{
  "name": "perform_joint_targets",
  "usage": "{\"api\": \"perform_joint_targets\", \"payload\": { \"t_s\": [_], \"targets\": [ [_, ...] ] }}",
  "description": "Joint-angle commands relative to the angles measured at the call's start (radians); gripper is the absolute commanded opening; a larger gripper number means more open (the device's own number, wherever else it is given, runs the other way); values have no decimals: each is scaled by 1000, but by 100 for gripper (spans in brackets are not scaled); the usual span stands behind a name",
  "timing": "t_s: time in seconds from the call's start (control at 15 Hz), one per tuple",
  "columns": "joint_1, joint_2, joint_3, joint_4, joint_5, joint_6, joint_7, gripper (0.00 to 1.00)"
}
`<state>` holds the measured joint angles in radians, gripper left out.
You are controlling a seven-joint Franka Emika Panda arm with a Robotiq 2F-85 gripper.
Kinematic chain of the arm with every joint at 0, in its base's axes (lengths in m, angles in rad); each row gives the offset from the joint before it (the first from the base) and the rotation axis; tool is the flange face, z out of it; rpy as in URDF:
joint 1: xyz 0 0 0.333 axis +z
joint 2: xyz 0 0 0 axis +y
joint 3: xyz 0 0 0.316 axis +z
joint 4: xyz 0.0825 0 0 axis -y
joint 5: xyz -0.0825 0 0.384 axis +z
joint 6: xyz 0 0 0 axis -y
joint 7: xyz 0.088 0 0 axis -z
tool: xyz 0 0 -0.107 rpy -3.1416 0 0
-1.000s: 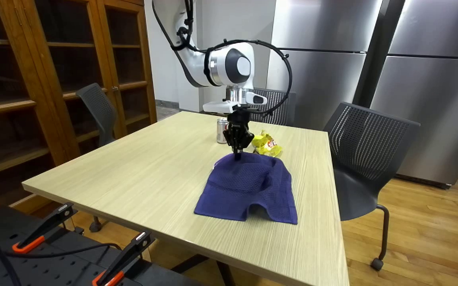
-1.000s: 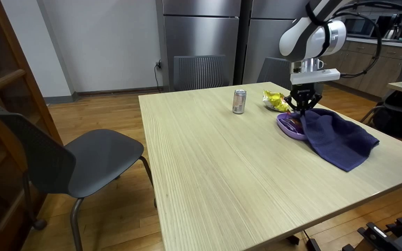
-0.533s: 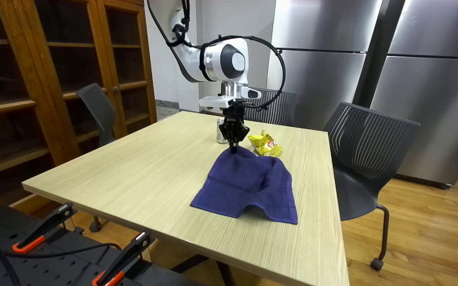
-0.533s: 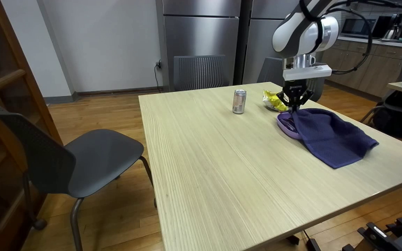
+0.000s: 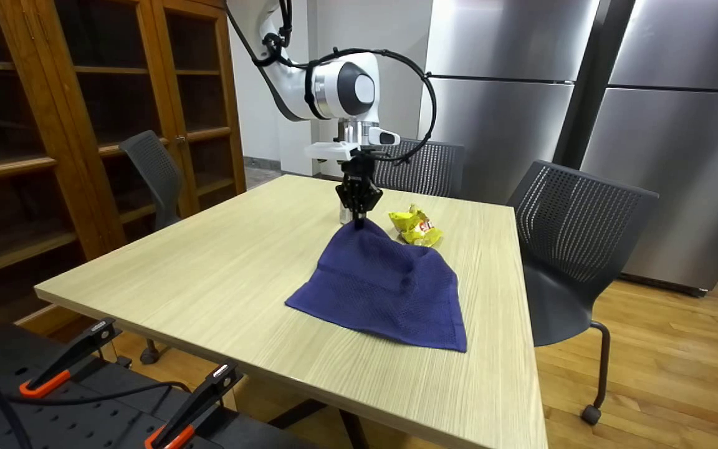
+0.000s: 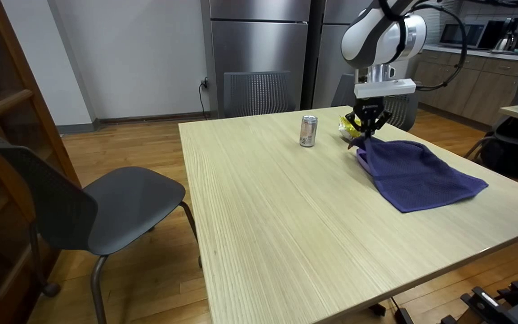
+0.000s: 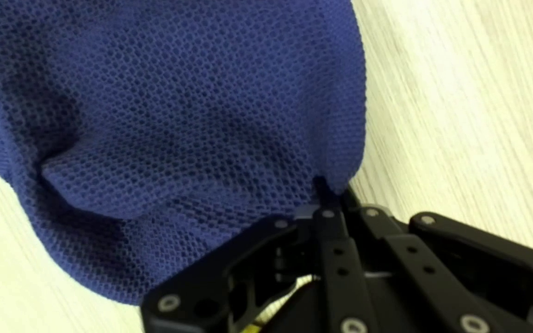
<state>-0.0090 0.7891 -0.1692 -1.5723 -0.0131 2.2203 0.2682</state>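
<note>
Pinching the blue cloth (image 6: pixel 421 173) by an edge, the closed, raised end effector (image 6: pixel 367 134) makes it slope, in an exterior view, toward four o'clock onto the bench (image 6: pixel 268 202), hiding part of the purple dish (image 6: pixel 362 161).

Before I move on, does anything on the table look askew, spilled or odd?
The yellow packet lies crumpled like litter near the towel pinched in the gripper. That towel hides most of the purple dish; no spill is visible.
</note>
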Motion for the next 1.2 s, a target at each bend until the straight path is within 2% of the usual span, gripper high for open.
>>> {"api": "perform_joint_targets", "payload": {
  "t_s": [0.0, 1.13],
  "targets": [
    [1, -1, 18, 38, -6, -30, 9, 1],
    [23, 17, 62, 102, 0, -29, 3, 1]
  ]
}}
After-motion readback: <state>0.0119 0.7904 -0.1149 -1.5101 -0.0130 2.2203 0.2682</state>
